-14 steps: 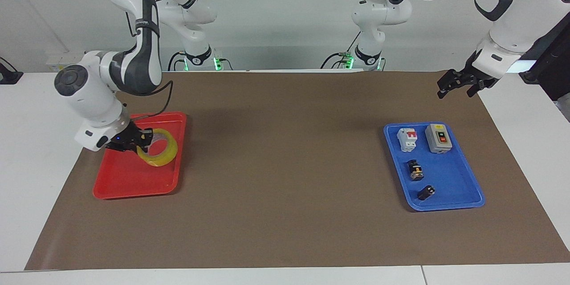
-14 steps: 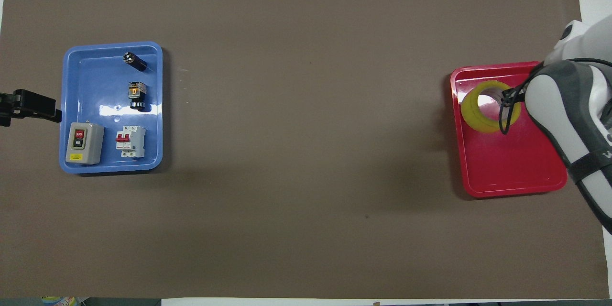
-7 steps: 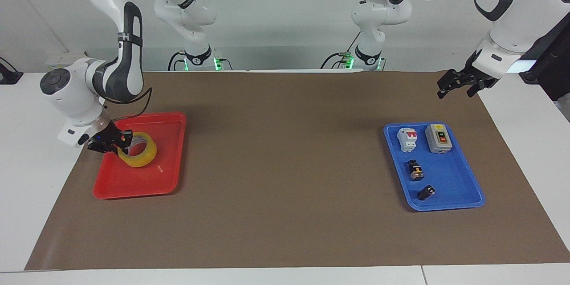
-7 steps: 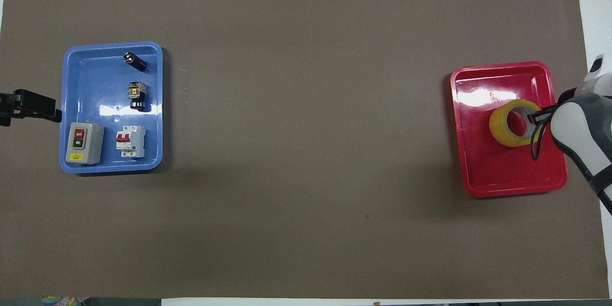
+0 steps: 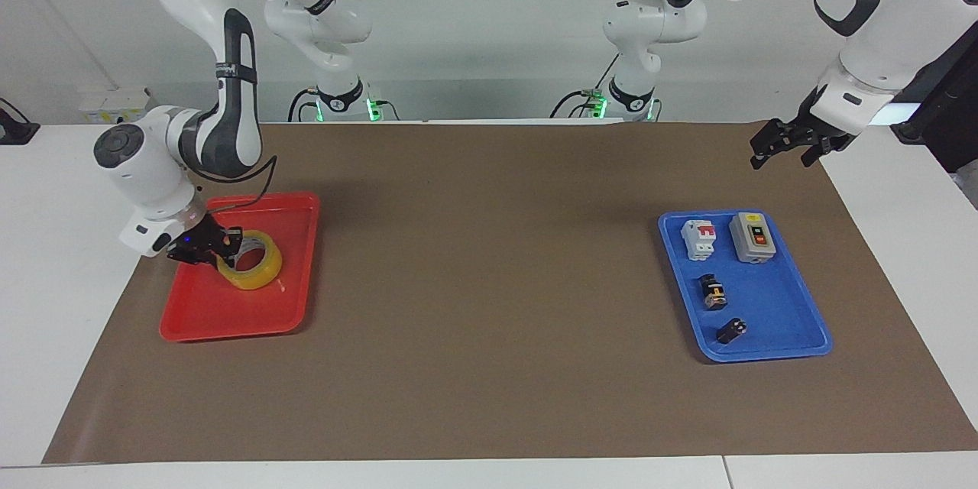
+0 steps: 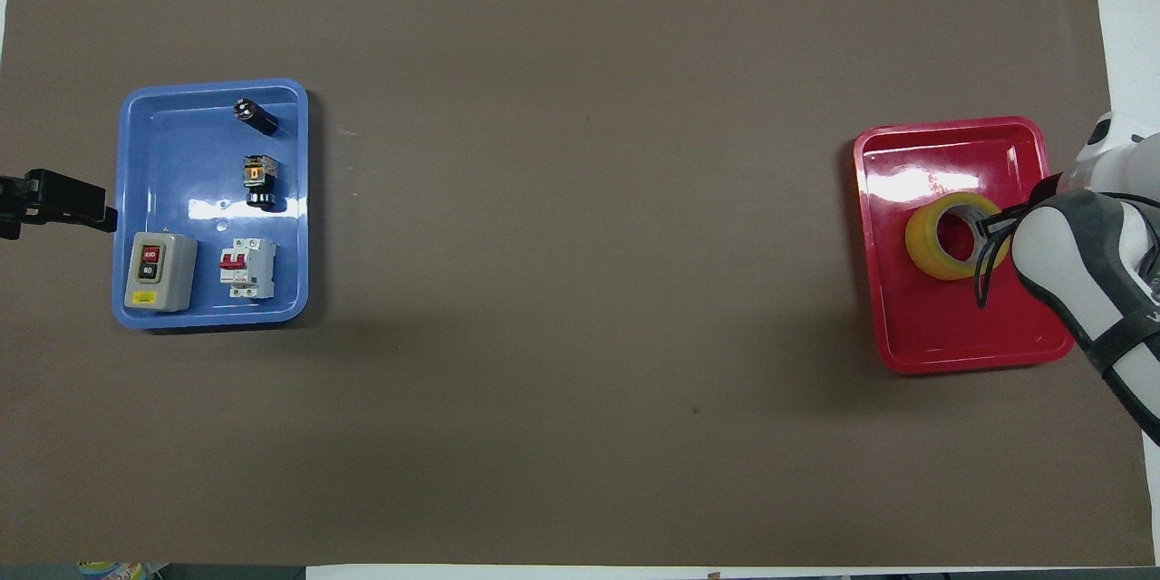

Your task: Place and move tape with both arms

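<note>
Tape [image 5: 250, 268] flat, hole upward

Bright even light, soft shadows, glare on red tray [image 6: 915, 181].

You're looking at the tape [image 5: 250, 263], a translucent yellow ring with a whitish core, lying nearly flat over the red tray [image 5: 221, 313] at the right arm's end, with the right gripper [image 5: 226, 247] clamping its wall.
</note>
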{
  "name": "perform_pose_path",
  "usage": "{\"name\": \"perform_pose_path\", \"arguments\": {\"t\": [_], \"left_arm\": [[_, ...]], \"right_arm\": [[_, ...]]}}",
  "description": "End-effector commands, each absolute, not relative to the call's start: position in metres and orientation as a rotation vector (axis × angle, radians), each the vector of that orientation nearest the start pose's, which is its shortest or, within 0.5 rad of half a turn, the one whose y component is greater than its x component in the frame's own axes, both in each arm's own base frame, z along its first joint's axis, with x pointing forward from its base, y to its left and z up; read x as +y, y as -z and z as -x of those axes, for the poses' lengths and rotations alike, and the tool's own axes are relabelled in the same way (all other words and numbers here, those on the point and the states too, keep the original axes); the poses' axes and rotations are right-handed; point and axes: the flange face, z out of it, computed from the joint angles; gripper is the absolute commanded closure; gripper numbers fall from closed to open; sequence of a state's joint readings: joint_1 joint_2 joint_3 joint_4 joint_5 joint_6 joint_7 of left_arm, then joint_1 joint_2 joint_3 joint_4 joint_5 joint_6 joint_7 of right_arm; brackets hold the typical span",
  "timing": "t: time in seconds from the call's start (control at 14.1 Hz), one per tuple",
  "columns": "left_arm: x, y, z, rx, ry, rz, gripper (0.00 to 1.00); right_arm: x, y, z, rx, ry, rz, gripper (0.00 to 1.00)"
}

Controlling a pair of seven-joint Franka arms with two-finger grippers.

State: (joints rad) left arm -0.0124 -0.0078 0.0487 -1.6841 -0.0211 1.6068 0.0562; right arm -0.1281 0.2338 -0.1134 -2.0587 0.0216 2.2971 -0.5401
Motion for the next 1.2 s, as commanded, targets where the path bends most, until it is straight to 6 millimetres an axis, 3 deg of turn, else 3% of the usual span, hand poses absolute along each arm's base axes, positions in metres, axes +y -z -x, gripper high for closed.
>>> {"name": "perform_pose_path", "arguments": {"t": [0.0,0.07,0.21,0.64,0.71,0.92,1.13], "left_arm": [[0.017,-0.58,-0.545,0.041,-0.087,3.187,0.0],[0.017,-0.58,-0.545,0.041,-0.087,3.187,0.0],[0.017,-0.579,-0.545,0.041,-0.089,3.187,0.0],[0.017,-0.579,-0.545,0.041,-0.089,3.187,0.0],[0.017,-0.579,-0.545,0.041,-0.089,3.187,0.0],[0.017,-0.58,-0.545,0.041,-0.087,3.187,0.0],[0.017,-0.579,-0.545,0.041,-0.089,3.187,0.0]], "right_arm": [[-0.139,-0.326,-0.566,-0.427,0.014,3.123,0.36],[-0.139,-0.332,-0.566,-0.425,0.017,3.122,0.0],[-0.135,-0.362,-0.57,-0.392,0.024,3.119,0.0],[-0.126,-0.514,-0.587,-0.231,-0.068,3.099,0.0],[-0.129,-0.531,-0.585,-0.2,-0.077,3.099,0.0],[-0.126,-0.587,-0.558,-0.156,-0.054,3.109,0.0],[-0.12,-0.617,-0.531,-0.077,-0.088,3.101,0.0]]}}
